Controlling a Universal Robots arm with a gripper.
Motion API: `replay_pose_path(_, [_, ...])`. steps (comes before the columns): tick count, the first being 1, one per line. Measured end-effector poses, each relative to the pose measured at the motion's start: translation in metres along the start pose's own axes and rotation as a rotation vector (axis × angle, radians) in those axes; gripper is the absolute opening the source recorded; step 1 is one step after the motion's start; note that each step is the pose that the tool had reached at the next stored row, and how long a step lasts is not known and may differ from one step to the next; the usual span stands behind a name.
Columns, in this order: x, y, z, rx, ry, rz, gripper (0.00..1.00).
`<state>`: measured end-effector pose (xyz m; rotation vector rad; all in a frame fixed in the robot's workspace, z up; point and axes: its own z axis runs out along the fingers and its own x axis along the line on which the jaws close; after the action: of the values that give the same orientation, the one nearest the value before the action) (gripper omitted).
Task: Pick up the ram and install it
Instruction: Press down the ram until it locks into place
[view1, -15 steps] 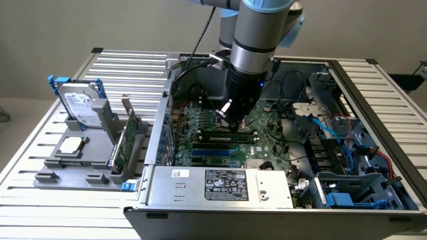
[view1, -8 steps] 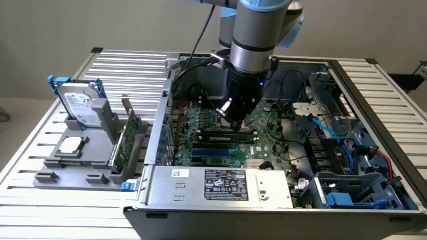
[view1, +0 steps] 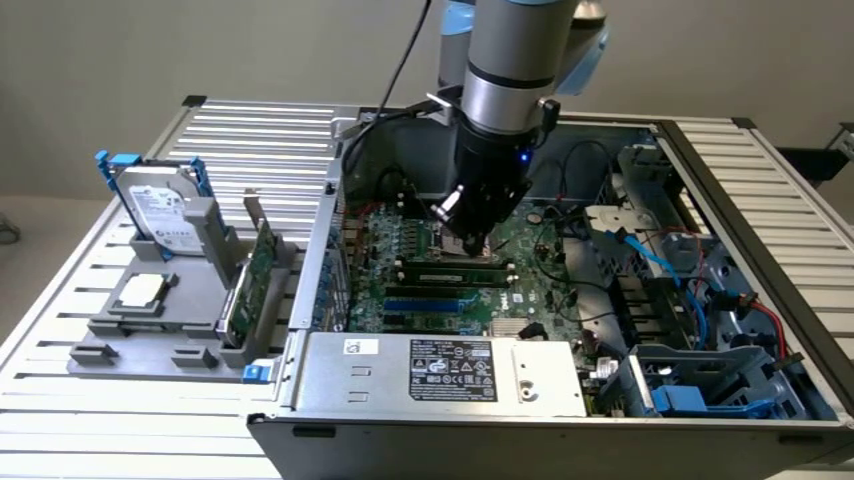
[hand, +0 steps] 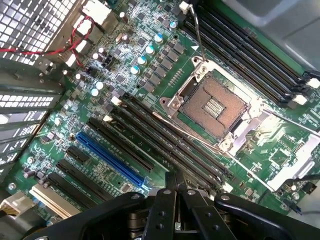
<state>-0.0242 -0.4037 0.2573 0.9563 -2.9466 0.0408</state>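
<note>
My gripper (view1: 478, 238) is down inside the open computer case (view1: 561, 400), low over the motherboard (view1: 534, 290), and its fingers (hand: 172, 192) are pressed together with nothing between them. In the wrist view the two fingers meet just above the long black memory slots (hand: 170, 145) that run beside the empty processor socket (hand: 214, 106), whose metal frame is open.

The ram (view1: 457, 270) lies in the case, a dark green stick seated along one of the slots just below my gripper in the exterior view. I cannot tell if my fingertips touch it or only stand close above it.

On the surface (view1: 80, 400) at the exterior view's left a grey holder (view1: 147, 330) stands. It carries a hard drive (view1: 160, 212) upright, a small silver processor chip (view1: 142, 290) lying flat, and a green expansion card (view1: 251, 285) on its edge. A blue slot (hand: 112, 160) lies on the motherboard next to the black ones.
</note>
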Motion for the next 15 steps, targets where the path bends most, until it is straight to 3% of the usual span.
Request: replay_pose_path(15, [0.001, -0.0001, -0.0115, -0.0014, 0.0065, 0.160, 0.11])
